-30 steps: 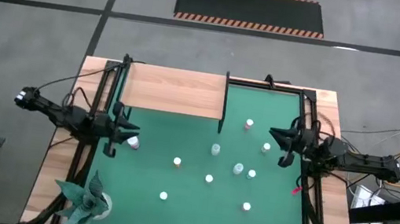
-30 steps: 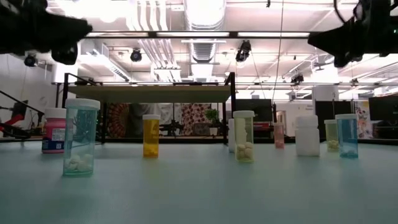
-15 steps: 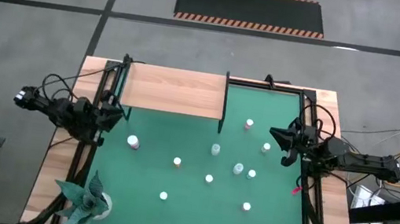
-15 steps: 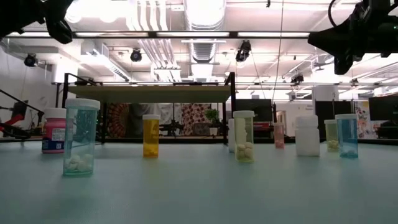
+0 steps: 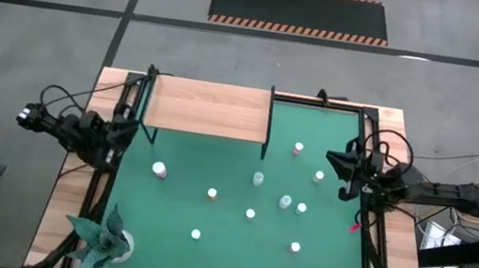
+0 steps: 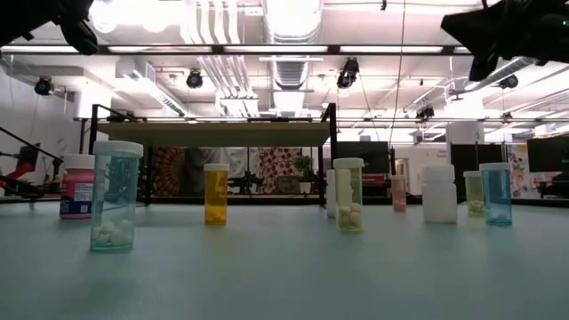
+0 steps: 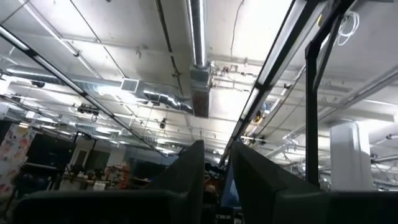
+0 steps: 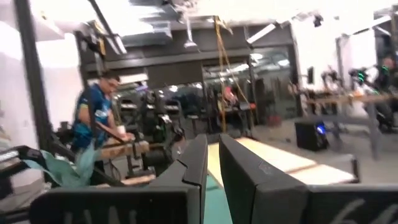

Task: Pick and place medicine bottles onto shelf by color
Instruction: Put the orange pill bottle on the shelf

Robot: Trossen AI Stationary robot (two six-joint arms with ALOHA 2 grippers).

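Several small white-capped medicine bottles stand upright on their bases on the green mat (image 5: 229, 266). A pink one (image 5: 159, 170) stands nearest the left side. The others spread from the middle (image 5: 250, 214) to the right (image 5: 318, 176). In the low view I see a pink (image 6: 78, 187), a pale blue (image 6: 116, 197) and an orange bottle (image 6: 216, 193). The light-wood shelf (image 5: 210, 109) with black posts is at the far left. My left gripper (image 5: 126, 131) is part open at the mat's left edge, pointing up at the ceiling (image 7: 214, 177). My right gripper (image 5: 345, 174) is shut above the mat's right edge (image 8: 213, 168).
A green-leaved paper plant (image 5: 105, 239) stands at the near left corner. Black frame rails run along the left (image 5: 98, 189) and right (image 5: 366, 239) sides of the mat. In the right wrist view a person (image 8: 96, 121) stands in the room beyond the table.
My left gripper has drawn back from beside the pink bottle toward the table's left edge and tipped upward. The pink bottle stays standing where it was. My right gripper has risen a little in the low view.
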